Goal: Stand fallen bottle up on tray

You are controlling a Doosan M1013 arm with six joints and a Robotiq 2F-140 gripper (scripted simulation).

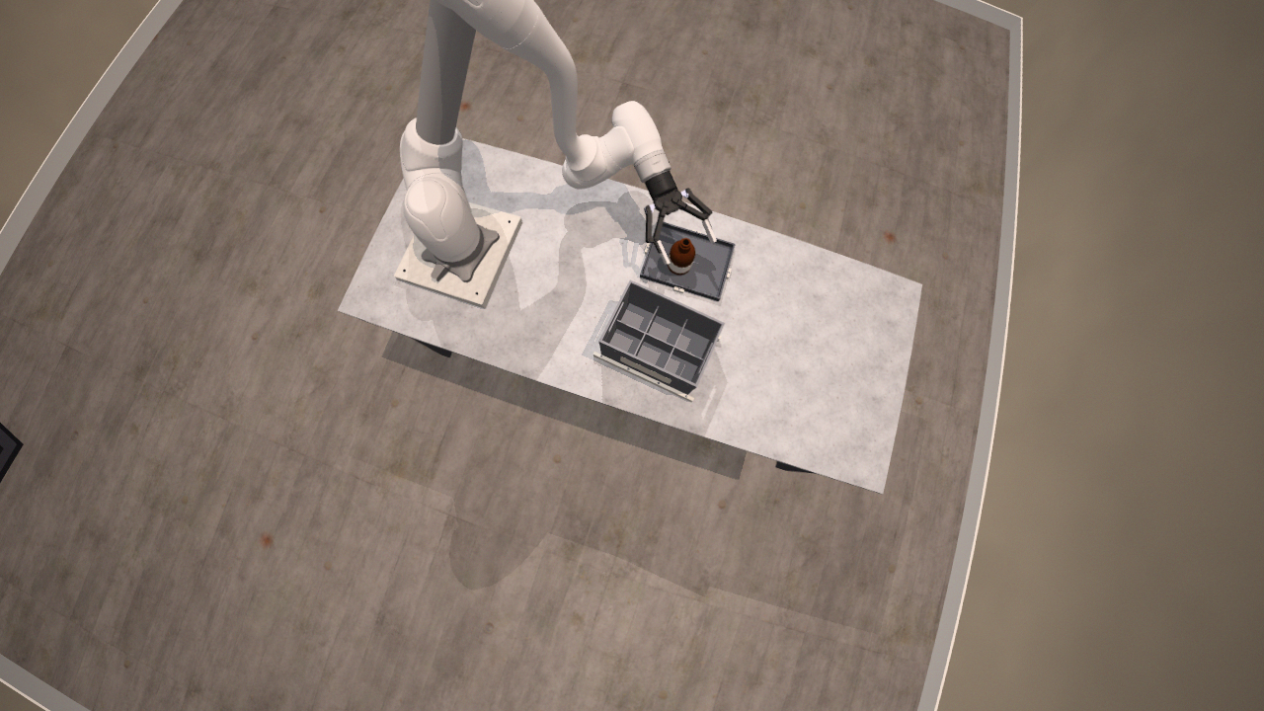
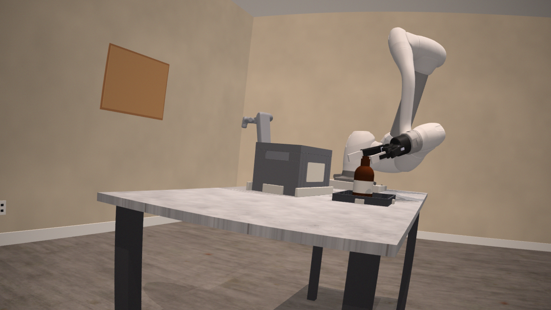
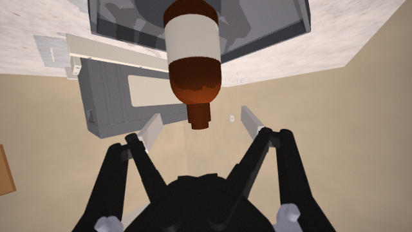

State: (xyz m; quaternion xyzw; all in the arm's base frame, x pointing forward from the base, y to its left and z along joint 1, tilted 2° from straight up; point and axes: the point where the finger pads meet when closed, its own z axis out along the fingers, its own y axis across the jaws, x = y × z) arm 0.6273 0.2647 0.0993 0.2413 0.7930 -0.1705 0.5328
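Standing upright on the dark tray (image 2: 379, 200), the brown bottle (image 2: 363, 177) has its pale label band wrapped round the lower half of its body and its narrow neck pointing straight up. The tray sits on the pale marbled table (image 2: 269, 215) just beside the grey crate (image 2: 291, 166), the two close but not touching as far as the top view shows. From above, the crate (image 1: 698, 354) is split into six open compartments, and the bottle (image 1: 681, 254) stands in the half of the tray (image 1: 717, 265) nearer the arm.

The gripper (image 2: 366, 155) reaches in sideways at the height of the bottle's neck, its fingers spread as wide as they go and gripping nothing. In the wrist view the pale finger pads stand well apart on either side of the bottle's cap (image 3: 198, 120), with open air between each pad and the glass (that view looks inverted, so the bottle (image 3: 193, 61) seems to hang downward there). The gripper (image 3: 201, 124) is level with the neck only; the bottle's shoulder and label lie beyond the fingertips.

The white arm (image 1: 547, 61) rises from a square base plate (image 1: 499, 229) at the far end of the table and folds down toward the tray. On the wall hangs an orange-brown board (image 2: 134, 82).
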